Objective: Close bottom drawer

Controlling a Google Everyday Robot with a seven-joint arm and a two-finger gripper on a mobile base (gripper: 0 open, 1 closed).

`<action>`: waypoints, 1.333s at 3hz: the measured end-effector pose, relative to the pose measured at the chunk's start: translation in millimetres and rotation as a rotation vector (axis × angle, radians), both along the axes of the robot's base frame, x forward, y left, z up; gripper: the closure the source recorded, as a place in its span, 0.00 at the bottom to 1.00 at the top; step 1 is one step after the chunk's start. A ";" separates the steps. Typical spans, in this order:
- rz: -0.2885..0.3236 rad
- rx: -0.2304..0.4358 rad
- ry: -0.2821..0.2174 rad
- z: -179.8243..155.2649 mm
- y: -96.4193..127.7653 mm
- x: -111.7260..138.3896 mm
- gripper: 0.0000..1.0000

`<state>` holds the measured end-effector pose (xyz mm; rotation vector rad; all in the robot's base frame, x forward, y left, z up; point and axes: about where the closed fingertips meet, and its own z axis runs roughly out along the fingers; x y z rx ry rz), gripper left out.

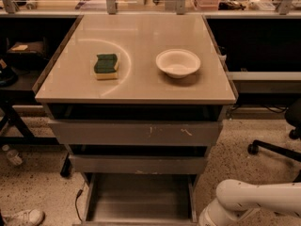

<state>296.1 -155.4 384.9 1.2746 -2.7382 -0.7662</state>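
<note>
Because only one camera view exists, everything is read from it. Under the beige tabletop (136,86) three grey drawers are stacked. The bottom drawer (138,197) is the lowest one, pulled far out, so its flat tray shows. On the tabletop lie a green sponge (106,66) and a white bowl (178,62). Below the tabletop's right corner, the white robot arm (256,197) bends down beside the open drawer. The gripper is beyond the lower edge, so I cannot tell if it is spread or closed. To close well, I think it should meet the drawer front at the middle and push straight under the tabletop, without twisting.
</note>
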 end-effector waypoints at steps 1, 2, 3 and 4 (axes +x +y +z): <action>-0.016 0.017 0.017 -13.3 -1.6 -1.2 1.00; -0.074 0.044 0.041 -63.0 -6.2 -5.4 1.00; -0.095 0.069 0.068 -113.9 -1.2 -8.9 1.00; -0.098 0.077 0.079 -147.0 5.8 -8.0 1.00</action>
